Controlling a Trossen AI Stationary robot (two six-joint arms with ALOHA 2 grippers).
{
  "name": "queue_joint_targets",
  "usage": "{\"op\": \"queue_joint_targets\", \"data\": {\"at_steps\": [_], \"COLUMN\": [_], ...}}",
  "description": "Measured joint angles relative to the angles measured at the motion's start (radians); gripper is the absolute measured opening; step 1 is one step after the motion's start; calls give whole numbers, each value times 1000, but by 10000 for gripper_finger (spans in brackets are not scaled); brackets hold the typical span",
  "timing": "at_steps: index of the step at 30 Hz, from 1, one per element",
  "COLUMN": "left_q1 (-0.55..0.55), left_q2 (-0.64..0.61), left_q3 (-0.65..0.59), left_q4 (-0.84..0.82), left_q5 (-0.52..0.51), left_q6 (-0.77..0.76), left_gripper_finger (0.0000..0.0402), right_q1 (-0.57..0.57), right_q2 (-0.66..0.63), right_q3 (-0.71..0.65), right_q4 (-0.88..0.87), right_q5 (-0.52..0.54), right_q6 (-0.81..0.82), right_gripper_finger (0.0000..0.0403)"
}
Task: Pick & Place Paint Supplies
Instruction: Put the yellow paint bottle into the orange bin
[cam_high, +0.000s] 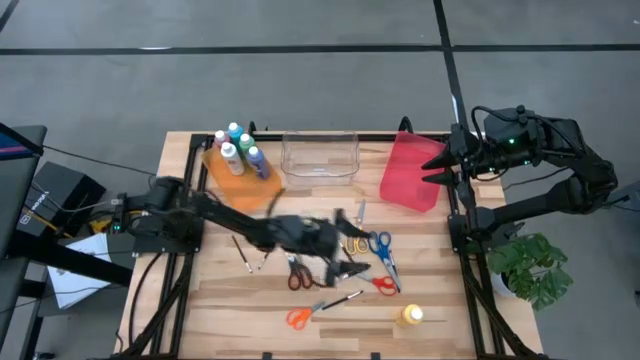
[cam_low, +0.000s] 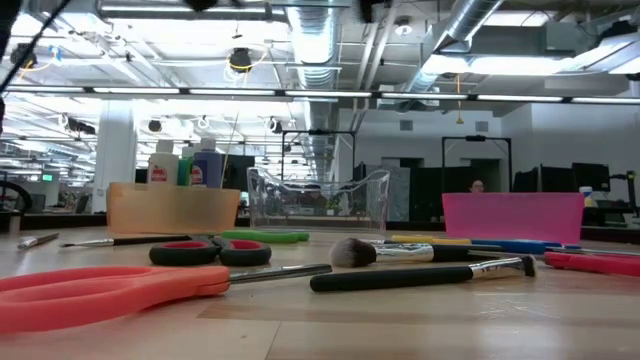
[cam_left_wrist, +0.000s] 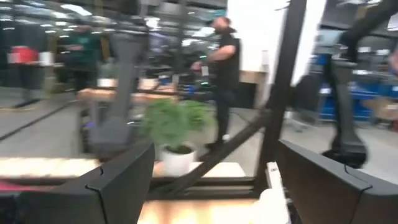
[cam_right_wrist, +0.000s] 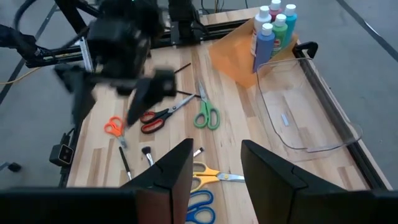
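Observation:
My left gripper (cam_high: 345, 262) hangs open above the middle of the table, over the scattered scissors, and holds nothing; its fingers (cam_left_wrist: 118, 180) stand wide apart and point level toward the table's right edge. Below and around it lie red scissors (cam_high: 385, 285), blue scissors (cam_high: 382, 245), yellow scissors (cam_high: 355, 243), dark-handled red scissors (cam_high: 300, 272), orange scissors (cam_high: 298, 317) and green scissors (cam_right_wrist: 206, 115). Thin brushes (cam_high: 340, 300) lie flat. A yellow paint bottle (cam_high: 410, 316) sits near the near edge. Several paint bottles (cam_high: 238, 150) stand in the orange bin. My right gripper (cam_right_wrist: 217, 168) waits open at the far right.
An orange bin (cam_high: 245, 185), a clear bin (cam_high: 320, 155) and a red bin (cam_high: 410, 170) line the far edge. A potted plant (cam_high: 530, 265) stands off the right side. People are in the room beyond the table (cam_left_wrist: 221, 74). Bare wood shows at the near left (cam_high: 220, 310).

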Motion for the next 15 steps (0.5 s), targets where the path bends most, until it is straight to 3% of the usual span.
{"op": "queue_joint_targets", "data": {"at_steps": [5,15], "left_q1": [-5,-57], "left_q2": [191,470], "left_q3": [237,689], "left_q4": [-24,-290], "left_q5": [96,189], "left_q6": [0,3], "left_gripper_finger": [328,328], "right_q1": [0,0], "right_q2": [0,0], "right_q3": [0,0], "right_q4": [0,-4], "right_q5": [0,0], "right_q6": [0,0], "right_gripper_finger": [134,134]}}
